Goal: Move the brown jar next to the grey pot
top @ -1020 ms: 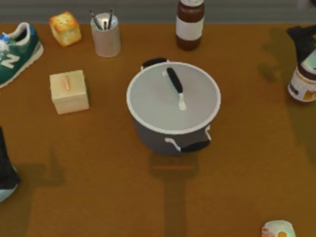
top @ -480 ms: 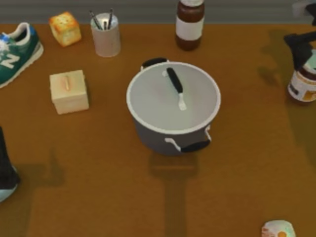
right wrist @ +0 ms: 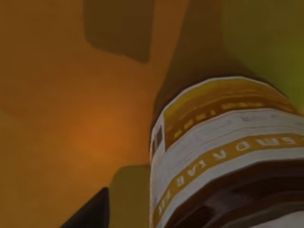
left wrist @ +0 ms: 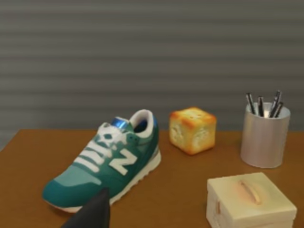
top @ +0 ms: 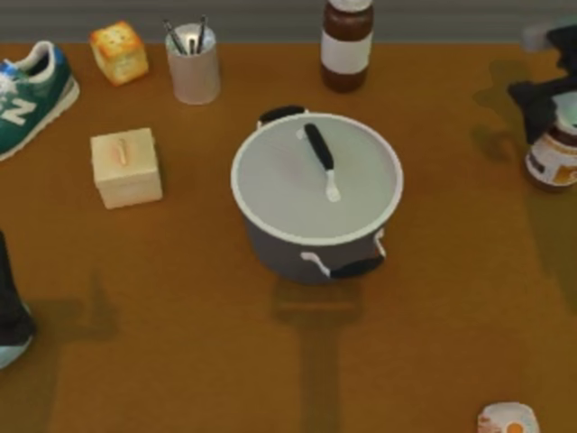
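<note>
The grey pot [top: 315, 194] stands mid-table under its pale lid with the black bar handle. Well to its right, at the table's right edge, stands the brown jar [top: 552, 161], upright on the table. My right gripper [top: 544, 101] hangs over the jar's top and hides the lid. The right wrist view is filled by the jar's white-and-orange label [right wrist: 223, 152]; one dark fingertip [right wrist: 92, 211] stands apart from the jar's side with table showing between, so the gripper is open. My left gripper [top: 9, 316] is parked at the left edge, open.
A tall brown bottle [top: 347, 45], a pen cup [top: 193, 65] and a bread cube [top: 118, 51] line the far edge. A green shoe [top: 32, 95] and a cream box [top: 126, 167] sit at left. A small white-orange object [top: 508, 419] lies front right.
My right gripper has shifted a little leftward and down over the jar's top. The jar and the pot stand where they were. The left arm has not moved.
</note>
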### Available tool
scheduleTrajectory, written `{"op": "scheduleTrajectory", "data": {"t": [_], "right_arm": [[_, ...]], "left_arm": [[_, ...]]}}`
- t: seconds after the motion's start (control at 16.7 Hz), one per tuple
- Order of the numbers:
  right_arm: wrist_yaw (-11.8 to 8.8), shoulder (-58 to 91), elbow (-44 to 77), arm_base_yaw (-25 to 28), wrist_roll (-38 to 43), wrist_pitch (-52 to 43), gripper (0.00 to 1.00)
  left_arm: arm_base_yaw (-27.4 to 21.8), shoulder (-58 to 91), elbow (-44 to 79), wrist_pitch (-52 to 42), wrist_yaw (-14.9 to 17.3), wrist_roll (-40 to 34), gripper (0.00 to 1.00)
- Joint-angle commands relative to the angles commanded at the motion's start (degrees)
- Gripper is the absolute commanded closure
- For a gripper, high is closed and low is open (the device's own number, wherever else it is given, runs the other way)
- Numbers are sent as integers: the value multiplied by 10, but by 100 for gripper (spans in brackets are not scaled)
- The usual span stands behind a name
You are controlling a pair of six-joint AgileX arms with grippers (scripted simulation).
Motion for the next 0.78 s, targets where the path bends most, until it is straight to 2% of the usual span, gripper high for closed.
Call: {"op": "scheduleTrajectory", "data": {"t": [0.18, 0.48, 0.78], "right_arm": [[1, 38, 56, 1, 0, -18, 0], [1, 44, 64, 1, 1, -21, 0], [1, 44, 64, 1, 1, -21, 38]], "left_arm": [[0, 0, 0, 0, 0, 0, 0], [0, 0, 0, 0, 0, 0, 0], [0, 0, 0, 0, 0, 0, 0]]}}
